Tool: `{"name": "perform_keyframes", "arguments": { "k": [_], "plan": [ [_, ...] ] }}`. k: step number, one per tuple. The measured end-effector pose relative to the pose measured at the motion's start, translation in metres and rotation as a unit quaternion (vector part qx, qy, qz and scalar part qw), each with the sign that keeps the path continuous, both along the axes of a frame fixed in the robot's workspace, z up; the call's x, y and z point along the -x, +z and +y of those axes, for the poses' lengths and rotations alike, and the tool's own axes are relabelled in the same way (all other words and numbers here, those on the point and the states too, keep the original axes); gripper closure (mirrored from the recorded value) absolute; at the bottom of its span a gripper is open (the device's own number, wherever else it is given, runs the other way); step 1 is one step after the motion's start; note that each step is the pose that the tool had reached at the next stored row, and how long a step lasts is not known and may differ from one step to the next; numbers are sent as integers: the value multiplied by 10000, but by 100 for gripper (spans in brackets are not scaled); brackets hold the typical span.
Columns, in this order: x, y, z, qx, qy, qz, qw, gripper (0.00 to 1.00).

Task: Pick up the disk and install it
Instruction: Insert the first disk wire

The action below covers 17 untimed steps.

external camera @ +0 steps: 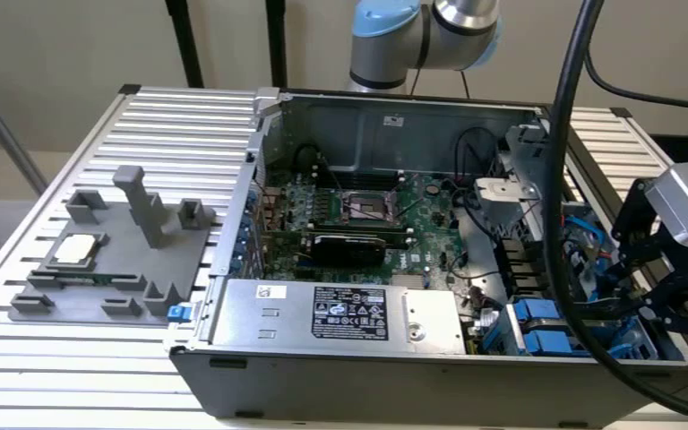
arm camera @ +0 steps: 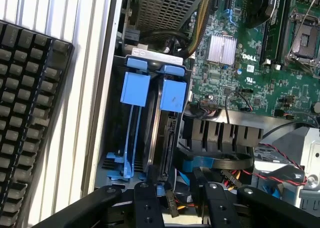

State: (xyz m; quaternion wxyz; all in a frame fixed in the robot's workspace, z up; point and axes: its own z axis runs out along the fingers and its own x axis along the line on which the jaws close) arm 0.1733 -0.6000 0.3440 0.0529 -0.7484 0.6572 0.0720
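Note:
The disk stands edge-on in the drive bay at the case's front corner, dark metal clipped in a blue carrier. A second blue carrier sits in the slot beside it. My gripper hovers just above the bay, open, its black fingers apart with nothing clamped between them; the disk's near end lies close to one finger. In the exterior view the gripper hangs over the case's corner on the exterior view's right, above the blue carriers.
The open computer case lies on a slatted table. Inside are the motherboard and silver power supply. A grey fixture holding a processor chip is on the exterior view's left. A black keyboard lies beside the case; thick cables hang by the arm.

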Motion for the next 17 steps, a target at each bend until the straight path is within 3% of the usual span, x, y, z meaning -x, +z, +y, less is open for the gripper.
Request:
{"name": "perform_keyframes", "arguments": {
  "k": [17],
  "plan": [
    [-6, 53, -5, -3, 126, -11, 9999, 0]
  ]
}}
